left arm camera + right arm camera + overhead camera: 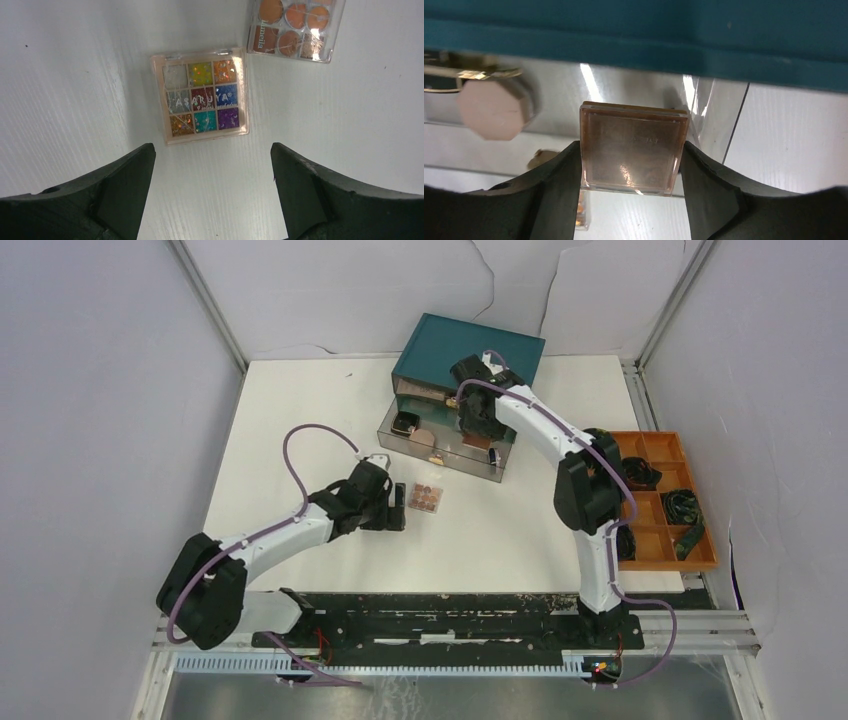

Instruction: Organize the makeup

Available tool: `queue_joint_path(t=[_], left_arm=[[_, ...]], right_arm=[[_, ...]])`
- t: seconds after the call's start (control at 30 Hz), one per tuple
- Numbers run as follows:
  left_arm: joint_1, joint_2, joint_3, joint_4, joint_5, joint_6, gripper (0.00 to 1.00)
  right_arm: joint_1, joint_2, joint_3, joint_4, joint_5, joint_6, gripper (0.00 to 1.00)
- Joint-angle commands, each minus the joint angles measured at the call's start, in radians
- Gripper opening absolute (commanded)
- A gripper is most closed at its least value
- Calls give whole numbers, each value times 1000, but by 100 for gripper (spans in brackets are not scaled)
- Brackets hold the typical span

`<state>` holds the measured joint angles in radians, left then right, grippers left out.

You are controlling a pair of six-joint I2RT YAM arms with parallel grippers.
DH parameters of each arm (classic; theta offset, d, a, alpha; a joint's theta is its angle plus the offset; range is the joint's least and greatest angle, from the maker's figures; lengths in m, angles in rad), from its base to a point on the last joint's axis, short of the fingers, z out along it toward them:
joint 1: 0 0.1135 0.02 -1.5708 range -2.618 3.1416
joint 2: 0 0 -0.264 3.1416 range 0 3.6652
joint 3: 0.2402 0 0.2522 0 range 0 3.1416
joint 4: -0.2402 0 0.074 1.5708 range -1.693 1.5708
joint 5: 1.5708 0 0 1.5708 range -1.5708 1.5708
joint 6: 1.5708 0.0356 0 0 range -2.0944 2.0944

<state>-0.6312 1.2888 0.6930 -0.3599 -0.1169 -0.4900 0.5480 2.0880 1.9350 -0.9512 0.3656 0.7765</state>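
Left pincer: My left pincer [212,152] is wide open, with nothing between its two black fingers. It hangs low over the white desk [70,75].
Glitter palette: The glitter palette [204,95] lies flat on the desk just ahead of the left pincer, lined up with the gap. It has nine shiny squares in many colours. The fingers do not touch it.
Orange palette: The orange palette [295,25] lies flat a bit further ahead of the left pincer and off to its right. It is near the glitter palette, but the two do not touch. Its far end is cut off in my left wrist view.
Orange tray: The orange tray [668,445] sits at the desk's edge, well off to the right of my right pincer. Dark things lie in it, and I cannot tell what they are.
Right pincer: My right pincer [630,150] is squeezing the brown palette, with one finger on each side.
Brown palette: The brown palette [631,145] is square with a see-through lid. It is held over the see-through drawer [440,462]. I cannot tell if it touches the bottom.
Pink compact: The pink compact [494,107] has eight sides. It lies in the drawer, ahead of the right pincer and to its left, not touching it.
Teal box: The teal box [470,340] stands furthest away, just past the right pincer. The drawer sticks out from its front.
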Motion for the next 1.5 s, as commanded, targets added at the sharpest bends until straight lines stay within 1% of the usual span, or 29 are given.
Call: queue_joint_path(t=[0.0, 0.1, 0.27, 0.37, 0.43, 0.47, 0.5, 0.7, 0.83, 0.97, 1.03, 1.13, 1.2, 1.23, 1.3, 1.47], left_arm=[[-6, 47, 11, 80, -56, -46, 93], [-7, 101, 34, 101, -55, -44, 95], [-8, 179, 52, 147, -56, -41, 95], [-6, 221, 62, 164, -57, -41, 96], [-8, 243, 72, 168, -54, -42, 96], [-7, 252, 77, 168, -55, -42, 96], [-6, 257, 83, 169, -55, -41, 96], [-7, 282, 99, 164, -66, -33, 96], [-8, 286, 83, 160, -67, -34, 95], [-7, 277, 58, 165, -75, -36, 85], [-7, 277, 50, 169, -81, -33, 77], [-7, 291, 53, 165, -92, -21, 54], [-7, 301, 64, 154, -96, -13, 42], [-7, 303, 71, 146, -101, -11, 40], [-8, 299, 92, 121, -113, -2, 40], [-7, 263, 163, 58, -133, 39, 44]], right_arm=[[-24, 46, 57, 34, -30, -68, 28], [-40, 71, 71, 55, -19, -105, 31], [-62, 111, 102, 62, -39, -150, 44], [-72, 119, 103, 71, -54, -181, 62], [-77, 111, 91, 85, -61, -195, 71], [-80, 103, 72, 100, -66, -202, 80], [-83, 92, 58, 115, -72, -209, 86], [-89, 57, 30, 134, -98, -236, 97], [-90, -2, 4, 138, -107, -235, 98], [-90, -101, -44, 155, -129, -237, 99], [-90, -154, -71, 158, -143, -238, 99], [-88, -234, -121, 159, -169, -242, 100], [-88, -290, -170, 162, -179, -244, 100], [-88, -316, -188, 163, -181, -244, 100], [-89, -364, -221, 156, -182, -248, 100], [-87, -456, -299, 144, -168, -261, 100]])
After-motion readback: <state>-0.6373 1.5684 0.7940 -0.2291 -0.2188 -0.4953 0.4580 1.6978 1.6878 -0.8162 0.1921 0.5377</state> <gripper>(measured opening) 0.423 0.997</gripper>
